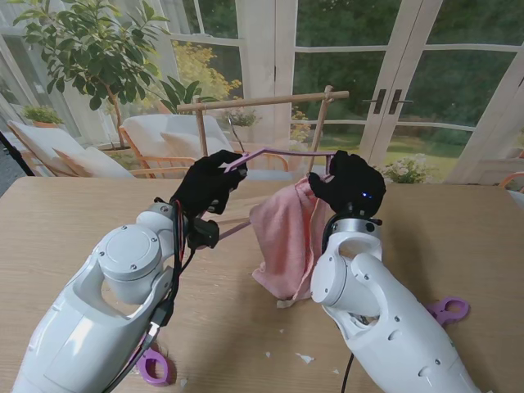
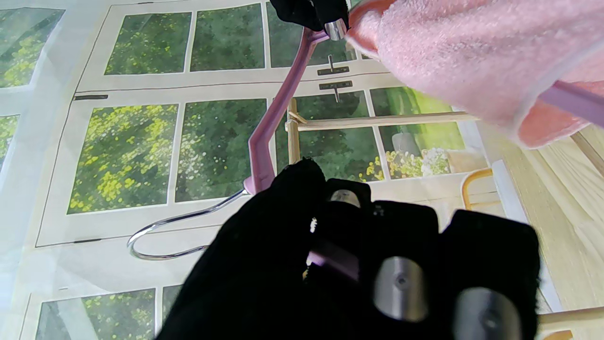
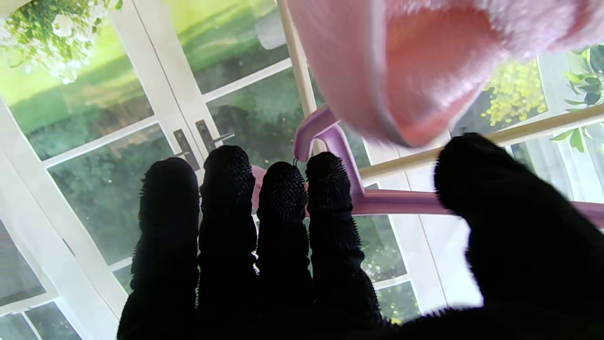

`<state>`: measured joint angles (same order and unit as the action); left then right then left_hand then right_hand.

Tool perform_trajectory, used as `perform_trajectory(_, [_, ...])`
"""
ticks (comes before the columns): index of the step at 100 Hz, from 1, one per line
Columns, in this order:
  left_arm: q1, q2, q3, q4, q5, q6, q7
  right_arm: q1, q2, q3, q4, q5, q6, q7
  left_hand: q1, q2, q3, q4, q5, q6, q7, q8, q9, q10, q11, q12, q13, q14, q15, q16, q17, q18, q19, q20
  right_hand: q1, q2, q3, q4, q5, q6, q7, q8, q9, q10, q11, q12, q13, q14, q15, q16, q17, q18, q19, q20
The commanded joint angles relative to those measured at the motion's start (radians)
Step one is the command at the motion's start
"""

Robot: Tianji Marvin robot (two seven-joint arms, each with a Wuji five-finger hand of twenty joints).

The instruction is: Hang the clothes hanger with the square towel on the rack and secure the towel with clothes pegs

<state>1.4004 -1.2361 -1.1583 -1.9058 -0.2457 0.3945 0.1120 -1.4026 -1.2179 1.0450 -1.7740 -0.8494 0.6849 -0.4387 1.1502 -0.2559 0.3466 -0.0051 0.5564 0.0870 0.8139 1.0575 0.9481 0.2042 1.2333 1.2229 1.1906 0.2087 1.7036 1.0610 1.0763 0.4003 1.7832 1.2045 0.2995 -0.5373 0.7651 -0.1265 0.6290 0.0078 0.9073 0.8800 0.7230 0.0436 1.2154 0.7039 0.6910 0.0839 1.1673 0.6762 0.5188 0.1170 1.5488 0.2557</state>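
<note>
Holding the clothes hanger (image 1: 274, 153) aloft between them, both hands are at its thin purple frame, only the left closed on it: the left hand (image 1: 206, 182) has its fingers curled round the middle of the frame, near the chrome hook (image 2: 165, 233), and the right hand (image 1: 350, 183) is opening around one end, four fingers (image 3: 283, 208) on one side of the bar and the thumb on the other. The hanger hangs over the table (image 1: 65, 221), nearer to me than the wooden rack (image 1: 262, 101) and not yet touching its top bar. By my judgement the hanger is light and stiff but smooth, so it could twist in a loose grip; taking it at both ends keeps it level. The square towel (image 1: 286, 233) is soft, limp and plush, draped over the frame toward the right hand (its bulk sits off-centre, so it may slide along the bar when tilted). Two purple clothes pegs (image 1: 446, 309) lie on the table near me; they look small and springy, best squeezed at their tails.
</note>
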Motion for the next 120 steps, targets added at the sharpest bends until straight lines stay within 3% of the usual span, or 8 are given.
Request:
perform_trajectory(1, [0.0,-0.002,-0.003,-0.014,0.005,-0.002,-0.013,-0.021,-0.002,0.001,-0.013,0.001,-0.002,0.002,0.087,0.116,0.01,0.053,0.118,-0.017,0.26,0.148,0.015,-0.012,0.043,0.016,0.072,0.02,0.09,-0.003,0.013,-0.056,0.311,0.054,-0.041,0.035,-0.06,0.042,-0.067,0.041,-0.022,0.003,-0.073,0.01,-0.013,-0.003,-0.072,0.0,-0.031,0.007,-0.029,-0.025,0.018,0.542])
perform_trajectory(27, [-0.003,0.004,-0.013,-0.012,0.042,0.0,-0.022,-0.085,0.003,0.028,-0.053,-0.024,-0.061,-0.041,0.086,0.115,0.011,0.053,0.118,-0.016,0.259,0.148,0.015,-0.012,0.043,0.016,0.072,0.02,0.09,-0.003,0.013,-0.056,0.311,0.054,-0.076,0.052,-0.105,0.055,-0.178,0.108,-0.218,-0.11,-0.256,0.044,-0.199,-0.083,-0.241,0.037,-0.247,-0.076,-0.165,0.014,-0.112,0.555])
perform_trajectory(42, [-0.012,0.014,-0.011,0.0,0.085,-0.014,-0.045,-0.117,0.023,0.051,-0.075,-0.088,-0.152,-0.057,0.086,0.115,0.012,0.052,0.117,-0.019,0.26,0.149,0.015,-0.015,0.043,0.016,0.072,0.019,0.09,-0.003,0.014,-0.057,0.311,0.054,-0.041,0.034,-0.052,0.054,-0.212,0.1,-0.447,-0.244,-0.32,0.039,-0.433,-0.237,-0.313,0.021,-0.468,-0.184,-0.273,0.049,-0.356,0.503])
perform_trajectory(65, [-0.031,0.021,0.01,0.022,0.124,-0.039,-0.067,-0.103,0.041,0.052,-0.085,-0.137,-0.25,-0.045,0.084,0.115,0.012,0.051,0.117,-0.021,0.261,0.15,0.016,-0.017,0.043,0.016,0.072,0.018,0.09,-0.003,0.014,-0.06,0.311,0.053,0.004,-0.002,0.035,0.055,-0.239,0.063,-0.594,-0.309,-0.356,0.0,-0.644,-0.401,-0.331,-0.018,-0.706,-0.323,-0.309,0.044,-0.689,0.372])
perform_trajectory(79, [-0.044,0.024,0.032,0.036,0.135,-0.053,-0.083,-0.077,0.056,0.05,-0.084,-0.138,-0.333,0.022,0.083,0.114,0.013,0.051,0.116,-0.023,0.261,0.15,0.017,-0.019,0.043,0.016,0.072,0.016,0.09,-0.004,0.015,-0.063,0.311,0.053,0.024,-0.012,0.064,0.054,-0.24,0.058,-0.618,-0.331,-0.338,-0.01,-0.688,-0.418,-0.331,-0.045,-0.78,-0.388,-0.312,-0.001,-0.821,0.29])
perform_trajectory(98, [-0.061,0.031,0.058,0.056,0.142,-0.079,-0.115,-0.028,0.071,0.035,-0.06,-0.133,-0.378,0.117,0.081,0.114,0.013,0.05,0.114,-0.026,0.262,0.15,0.016,-0.022,0.043,0.016,0.073,0.014,0.09,-0.004,0.015,-0.066,0.311,0.052,0.036,-0.005,0.081,0.053,-0.211,0.046,-0.603,-0.333,-0.283,-0.018,-0.7,-0.421,-0.289,-0.056,-0.785,-0.399,-0.307,-0.022,-0.863,0.254])
perform_trajectory(109, [-0.066,0.033,0.066,0.063,0.145,-0.087,-0.125,-0.012,0.072,0.025,-0.045,-0.121,-0.39,0.136,0.079,0.113,0.014,0.05,0.115,-0.027,0.263,0.15,0.018,-0.024,0.043,0.016,0.073,0.012,0.09,-0.004,0.015,-0.069,0.311,0.051,0.052,-0.002,0.092,0.052,-0.125,0.008,-0.549,-0.319,-0.167,-0.03,-0.67,-0.407,-0.183,-0.048,-0.737,-0.378,-0.262,0.009,-0.817,0.267])
perform_trajectory(120, [-0.069,0.035,0.071,0.069,0.149,-0.09,-0.131,-0.009,0.072,0.02,-0.04,-0.102,-0.402,0.15,0.079,0.112,0.015,0.049,0.116,-0.028,0.264,0.15,0.018,-0.024,0.043,0.016,0.073,0.012,0.09,-0.004,0.015,-0.069,0.311,0.051,0.058,0.024,0.085,0.053,-0.025,-0.051,-0.44,-0.266,-0.034,-0.049,-0.587,-0.354,-0.051,-0.013,-0.597,-0.273,-0.193,0.059,-0.665,0.337])
